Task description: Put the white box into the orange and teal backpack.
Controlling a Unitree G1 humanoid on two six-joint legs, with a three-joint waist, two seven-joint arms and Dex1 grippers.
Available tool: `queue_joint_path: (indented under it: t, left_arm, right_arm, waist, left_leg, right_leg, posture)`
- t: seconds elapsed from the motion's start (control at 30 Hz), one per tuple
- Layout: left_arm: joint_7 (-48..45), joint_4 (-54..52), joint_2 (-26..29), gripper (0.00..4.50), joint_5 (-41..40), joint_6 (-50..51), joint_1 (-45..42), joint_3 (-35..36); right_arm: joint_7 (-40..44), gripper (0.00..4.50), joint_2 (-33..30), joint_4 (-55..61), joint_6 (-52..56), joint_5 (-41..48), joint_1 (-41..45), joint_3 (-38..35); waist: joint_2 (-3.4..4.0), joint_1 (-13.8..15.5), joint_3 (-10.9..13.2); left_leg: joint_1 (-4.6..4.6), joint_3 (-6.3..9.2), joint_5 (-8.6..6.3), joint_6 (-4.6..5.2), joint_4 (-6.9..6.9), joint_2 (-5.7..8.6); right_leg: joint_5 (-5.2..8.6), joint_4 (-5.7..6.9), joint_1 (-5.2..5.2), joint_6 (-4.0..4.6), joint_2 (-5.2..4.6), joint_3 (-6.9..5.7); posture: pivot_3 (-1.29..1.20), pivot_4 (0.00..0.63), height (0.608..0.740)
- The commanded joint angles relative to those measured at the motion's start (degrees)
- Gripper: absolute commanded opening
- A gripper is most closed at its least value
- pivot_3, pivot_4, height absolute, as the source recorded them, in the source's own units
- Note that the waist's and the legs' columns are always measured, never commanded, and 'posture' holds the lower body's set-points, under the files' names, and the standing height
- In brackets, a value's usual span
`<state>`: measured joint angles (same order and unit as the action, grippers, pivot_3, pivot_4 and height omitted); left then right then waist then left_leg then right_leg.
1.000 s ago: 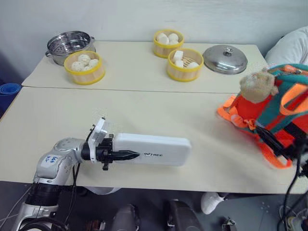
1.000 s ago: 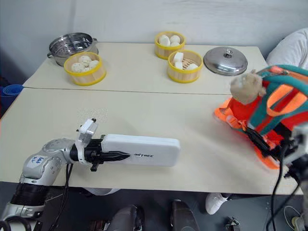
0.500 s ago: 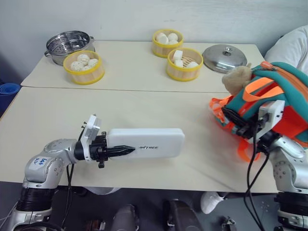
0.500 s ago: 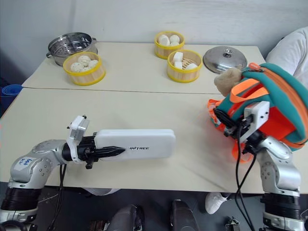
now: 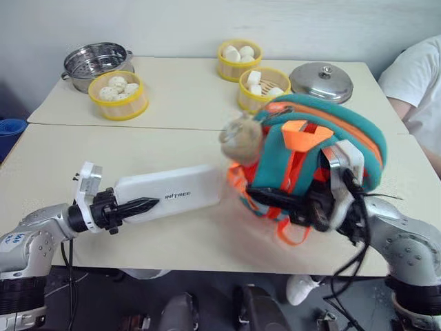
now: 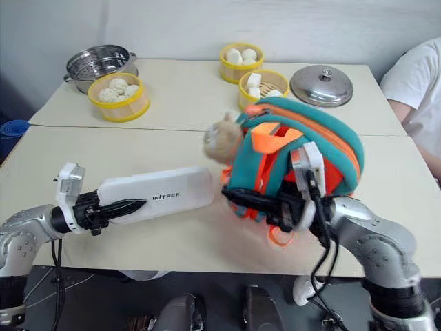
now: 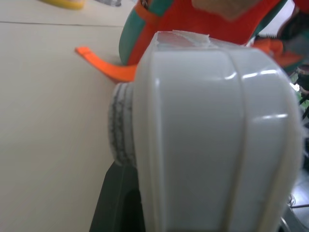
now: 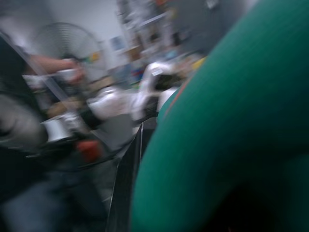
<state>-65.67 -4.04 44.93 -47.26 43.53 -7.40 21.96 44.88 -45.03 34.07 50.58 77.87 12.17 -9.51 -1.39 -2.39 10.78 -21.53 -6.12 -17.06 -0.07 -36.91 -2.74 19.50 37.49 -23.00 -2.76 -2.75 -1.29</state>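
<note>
The white box lies lengthwise over the near table, with my left gripper shut on its left end. Its far end nearly meets the orange and teal backpack, which is lifted and tilted at centre right with its tan plush charm facing the box. My right gripper is shut on the backpack's lower orange front, its fingers pointing left. In the left wrist view the box is very close, with the backpack beyond it. Teal fabric crowds the right wrist view.
On the far table stand three yellow steamers of buns, a steel pot and a steel lid. A person's white sleeve shows at the right edge. An orange strap trails on the table.
My right gripper has swung the backpack left from the table's right edge to the box's far end. My left gripper has drawn the box a little to the left.
</note>
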Motion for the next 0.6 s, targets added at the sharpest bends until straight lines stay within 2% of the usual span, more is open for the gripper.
queue_joint_path:
  t: [0.03,0.1,0.2,0.33,0.4,0.6]
  left_arm:
    - [-1.3,-4.5,2.8,1.18,-5.6,3.4,2.6,5.8]
    - [0.0,-5.8,3.0,1.18,-8.2,5.0,2.5,7.7]
    - [4.6,-7.7,0.8,1.18,-12.8,6.3,-1.2,9.3]
    - [8.2,-10.3,-2.5,1.18,-14.5,5.4,-9.9,4.7]
    - [7.6,-10.1,-3.2,1.18,-13.2,4.1,-12.9,2.4]
    - [-0.6,-5.4,-1.4,1.18,-1.6,-4.6,-21.6,-9.4]
  right_arm:
    - [4.9,0.04,-6.6,-0.9,3.7,3.0,-4.2,-6.2]
    - [6.4,0.04,-8.6,-3.7,3.4,1.1,-5.6,-7.8]
    - [10.8,0.04,-10.6,-9.0,0.3,-7.5,-6.7,-7.4]
    - [14.3,0.04,-10.2,-11.5,-3.2,-14.9,-5.9,-4.7]
    - [14.5,0.04,-9.3,-11.7,-2.8,-14.8,-5.5,-4.4]
    - [14.5,0.04,-7.6,-11.7,-2.9,-17.4,-4.6,-2.7]
  waist:
    - [-0.09,0.3,0.0]
    - [-0.10,0.4,0.0]
    - [-0.11,0.8,0.0]
    - [-0.12,1.2,0.0]
    - [-0.11,1.1,0.0]
    - [-0.11,0.8,0.0]
  left_leg:
    - [0.00,0.03,-0.07,0.01,0.00,0.00]
    - [-0.02,0.02,-0.11,0.07,-0.01,0.02]
    - [-0.02,0.03,-0.10,0.08,-0.03,0.01]
    - [-0.02,0.09,-0.01,0.12,-0.09,0.03]
    - [-0.01,0.09,0.00,0.11,-0.11,0.04]
    - [0.02,0.00,0.10,-0.16,-0.09,0.00]
  right_leg:
    - [0.00,-0.10,0.04,0.00,0.00,-0.01]
    - [0.00,-0.18,0.06,0.00,-0.02,-0.01]
    - [0.00,-0.30,0.14,-0.01,-0.02,-0.02]
    - [-0.03,-0.26,0.22,-0.05,-0.02,-0.10]
    - [-0.04,-0.23,0.25,-0.07,-0.01,-0.11]
    - [-0.06,-0.26,0.25,-0.11,0.16,-0.08]
  posture:
    - [0.00,0.150,0.740]
    - [0.00,0.150,0.740]
    - [0.00,0.150,0.740]
    - [0.00,0.150,0.740]
    - [0.00,0.150,0.740]
    - [0.00,0.150,0.740]
